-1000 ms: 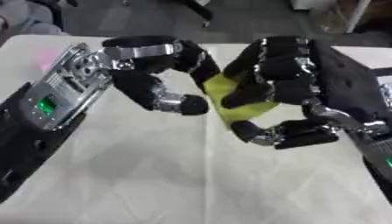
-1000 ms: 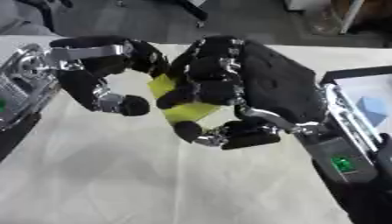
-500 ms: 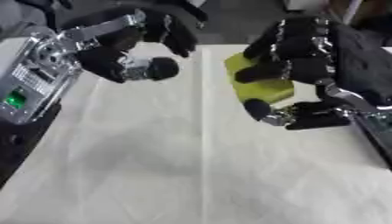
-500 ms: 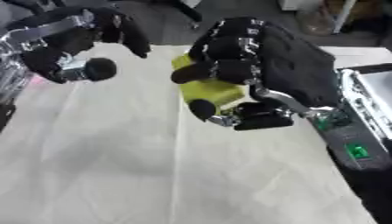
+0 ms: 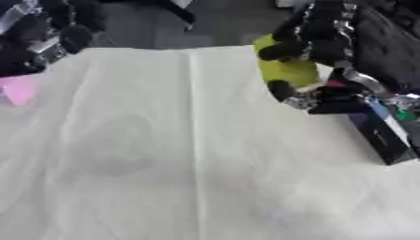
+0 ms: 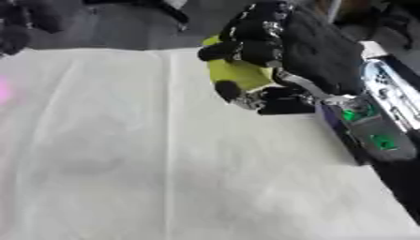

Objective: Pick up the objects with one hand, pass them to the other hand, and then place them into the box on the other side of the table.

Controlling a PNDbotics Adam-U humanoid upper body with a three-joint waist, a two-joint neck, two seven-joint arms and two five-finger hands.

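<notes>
My right hand (image 6: 271, 42) hangs over the right part of the table with its fingers and thumb curled round a yellow-green object (image 6: 236, 72). The object (image 5: 287, 70) shows below the fingers, partly hidden by them. A dark box (image 5: 379, 137) lies under that hand at the table's right edge, mostly covered by the arm. My left hand (image 5: 49, 33) is pulled back to the upper left corner, fingers curled, holding nothing that I can see. A pink thing (image 5: 18, 90) lies at the left edge.
A white cloth (image 5: 180, 154) with a lengthwise fold covers the table. Dark floor and a chair leg (image 5: 176, 10) lie beyond the far edge.
The two hands have drawn apart. My right hand has carried the yellow-green object to the right toward the dark box. My left hand has withdrawn to the upper left without it.
</notes>
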